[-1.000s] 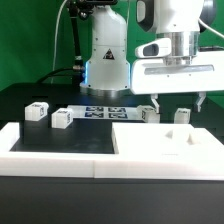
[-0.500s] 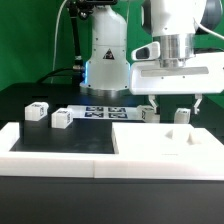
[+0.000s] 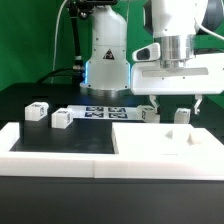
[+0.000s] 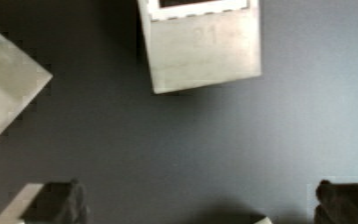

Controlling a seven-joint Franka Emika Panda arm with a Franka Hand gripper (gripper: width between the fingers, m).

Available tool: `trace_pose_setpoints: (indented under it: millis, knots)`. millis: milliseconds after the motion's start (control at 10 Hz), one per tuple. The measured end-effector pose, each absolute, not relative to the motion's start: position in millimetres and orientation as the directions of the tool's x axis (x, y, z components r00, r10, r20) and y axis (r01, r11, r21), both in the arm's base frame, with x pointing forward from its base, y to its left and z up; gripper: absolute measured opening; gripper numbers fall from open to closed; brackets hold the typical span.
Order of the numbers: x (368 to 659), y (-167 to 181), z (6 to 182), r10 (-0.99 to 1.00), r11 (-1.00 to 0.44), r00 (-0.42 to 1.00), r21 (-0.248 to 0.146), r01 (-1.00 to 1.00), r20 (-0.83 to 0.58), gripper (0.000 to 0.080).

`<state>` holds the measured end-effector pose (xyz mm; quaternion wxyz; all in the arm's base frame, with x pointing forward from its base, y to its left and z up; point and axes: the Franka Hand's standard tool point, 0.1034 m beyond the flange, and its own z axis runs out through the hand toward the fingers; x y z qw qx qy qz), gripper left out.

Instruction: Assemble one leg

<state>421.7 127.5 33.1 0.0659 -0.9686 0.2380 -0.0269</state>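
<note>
Several small white legs with marker tags stand on the black table: two at the exterior view's left (image 3: 37,110) (image 3: 61,119) and two at its right (image 3: 150,113) (image 3: 182,114). My gripper (image 3: 178,101) hangs open and empty just above the rightmost leg, with one finger on each side. In the wrist view the gripper (image 4: 197,205) shows two dark fingertips (image 4: 51,202) wide apart with nothing between them. A white leg (image 4: 202,45) lies beyond them, with a tag at its far end.
The large flat white panel (image 3: 165,142) lies at the front right. A white raised border (image 3: 50,152) runs along the front. The marker board (image 3: 100,112) lies before the robot base (image 3: 105,60). Part of another white piece (image 4: 7,85) shows in the wrist view.
The gripper has stayed over the same spot over the last second. It stays open. The parts have not moved.
</note>
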Motion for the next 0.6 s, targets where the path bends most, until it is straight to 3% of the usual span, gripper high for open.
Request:
trace_pose_setpoints:
  millis: [600]
  knots:
    - [425, 133, 43.7, -0.374, -0.894, 0.844, -0.092, -0.438, -0.385, 0.0649]
